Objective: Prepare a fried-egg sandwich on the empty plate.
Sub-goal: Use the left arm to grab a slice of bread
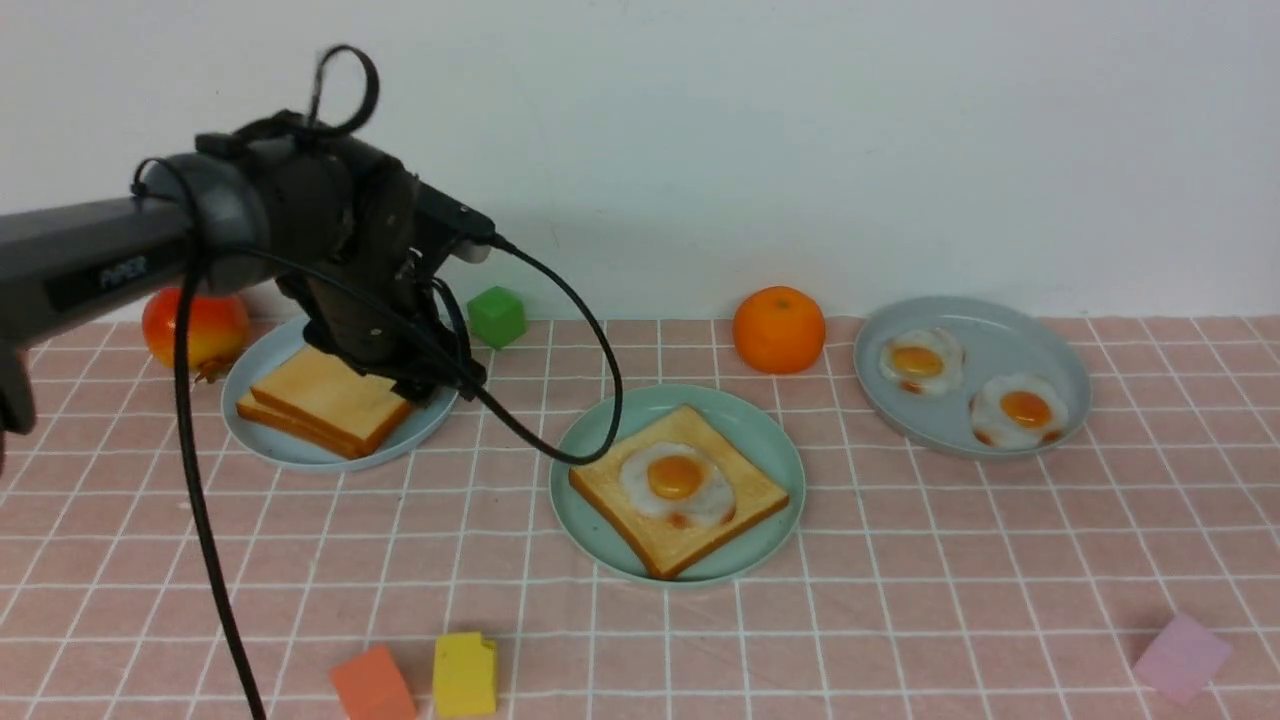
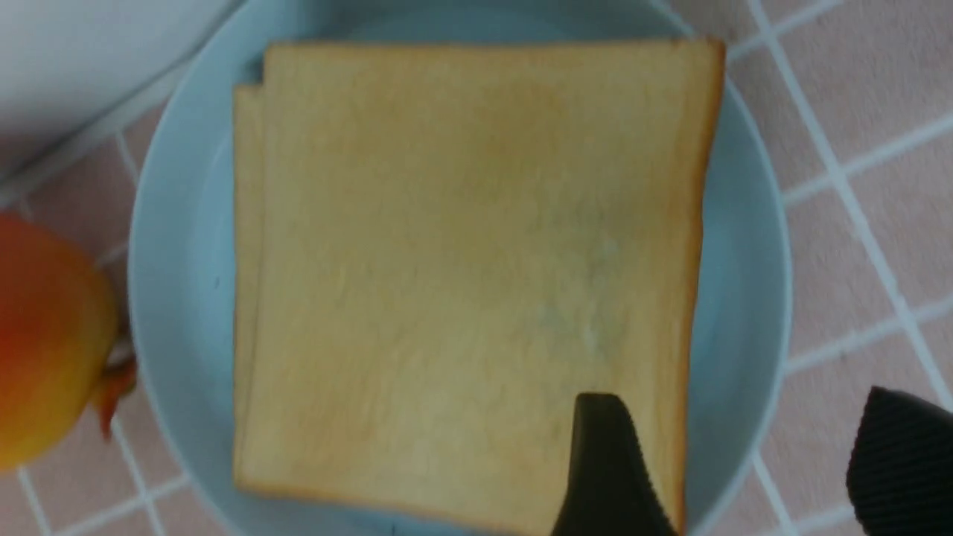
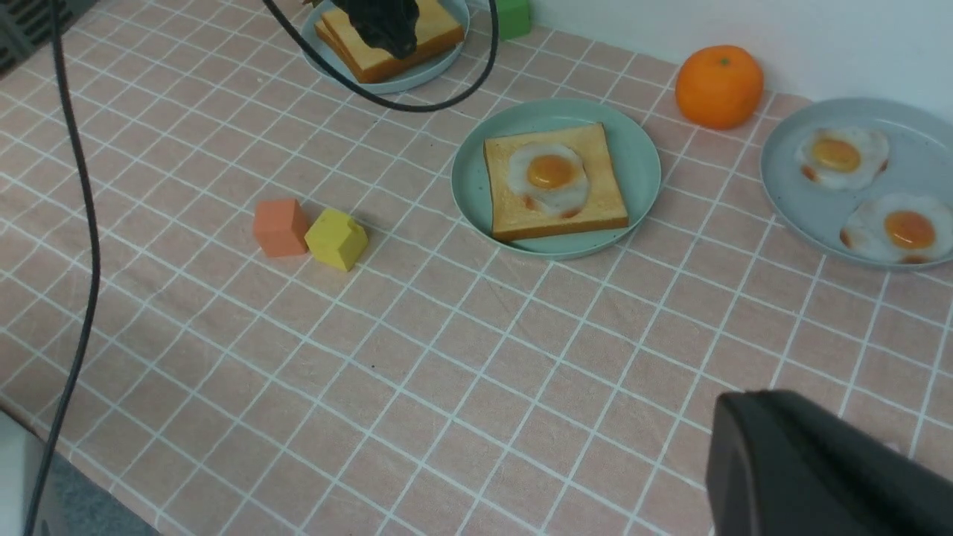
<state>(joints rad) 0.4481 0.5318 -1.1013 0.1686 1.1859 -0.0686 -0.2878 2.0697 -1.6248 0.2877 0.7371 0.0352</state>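
The left arm reaches in level from the left side, its wrist bent down so that the left gripper hangs over the pale blue plate. Its jaws are spread. In the wrist view one of the fingers lies over the edge of the toast stack, and the other sits out past the plate's rim, above the pink cloth. Only the edge of the stack is under the jaws. The fried-egg sandwich, so far a single slice with an egg on top, lies on the mint-green plate, well apart from the jaws, to their right and nearer the robot.

Whether the inner finger touches the toast cannot be told, as the wrist view is blurred. The lower slice shows there only as a thin strip along one side. In the front view the gripper hides the stack's far right corner, and a black cable loops down across the mint-green plate's rim. The right gripper appears only as a dark bulk cut off at the corner of its own view, its jaws shut.
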